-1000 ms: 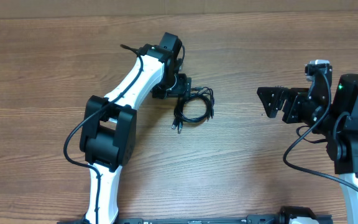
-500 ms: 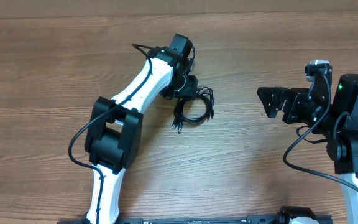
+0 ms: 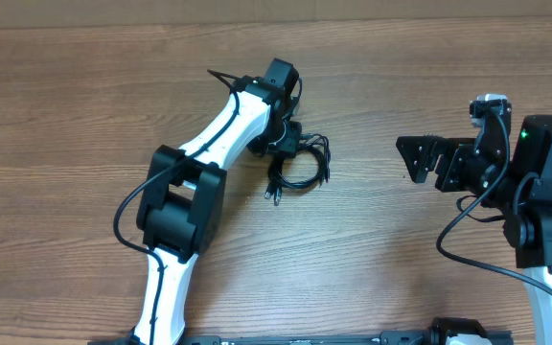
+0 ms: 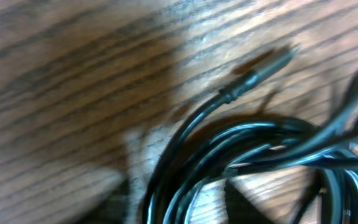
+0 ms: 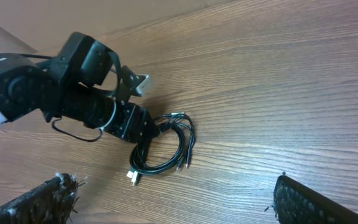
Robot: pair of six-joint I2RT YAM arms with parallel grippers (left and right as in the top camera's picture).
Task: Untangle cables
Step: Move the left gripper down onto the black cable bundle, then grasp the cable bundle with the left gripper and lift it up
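Observation:
The cables (image 3: 298, 165) are thin black wires lying in one loose coil on the wooden table, with a light plug end at the coil's lower left (image 3: 276, 196). My left gripper (image 3: 286, 144) is down at the coil's upper left edge. In the left wrist view the cables (image 4: 241, 149) fill the lower right of the frame, blurred and very close, and one metal-tipped plug (image 4: 260, 68) points up and right. The fingers there are only dark blurs at the bottom edge. My right gripper (image 3: 412, 158) is open and empty, well to the right of the coil. The right wrist view also shows the cables (image 5: 163, 149).
The left arm (image 3: 214, 129) reaches diagonally from the near edge to the coil. The right arm's base (image 3: 544, 192) stands at the right edge. Bare wooden table (image 3: 372, 259) lies between the coil and the right gripper.
The left arm has moved only a little and its gripper is still at the coil's upper left edge. The coil and the right arm have not moved.

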